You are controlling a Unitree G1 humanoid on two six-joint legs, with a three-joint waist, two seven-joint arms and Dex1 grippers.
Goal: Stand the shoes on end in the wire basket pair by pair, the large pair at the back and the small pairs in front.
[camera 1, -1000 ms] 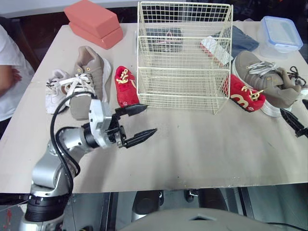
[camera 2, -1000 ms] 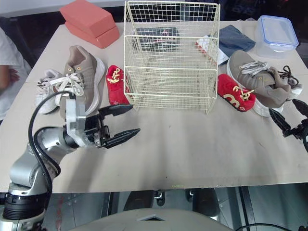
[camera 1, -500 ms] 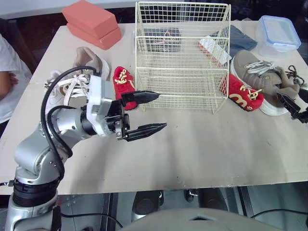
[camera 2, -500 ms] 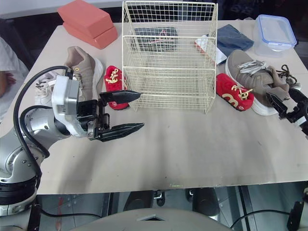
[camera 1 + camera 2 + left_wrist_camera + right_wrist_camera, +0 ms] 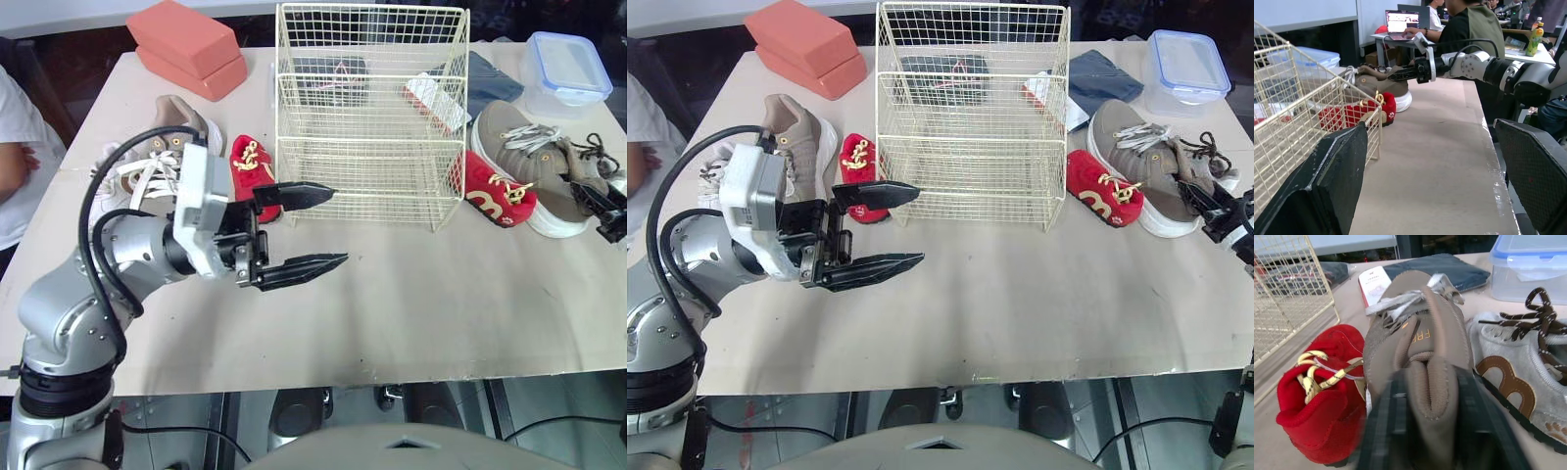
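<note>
Right gripper (image 5: 1207,204) at the heel of the large taupe sneaker (image 5: 1136,162), right of the empty wire basket (image 5: 372,108).
Can't tell if it's clamped. Left gripper (image 5: 338,225) hangs wide apart before the basket. Risk: the soft heel slips on lift, or the sneaker drags the touching red shoe (image 5: 1102,201).

Our left claw (image 5: 328,225) has swung up and forward, and now it's spread wide just before the wire basket (image 5: 372,108). Our right claw (image 5: 605,208) has come in from the tabletop (image 5: 441,294) edge to the large brown shoe (image 5: 534,162), right at its heel.
</note>
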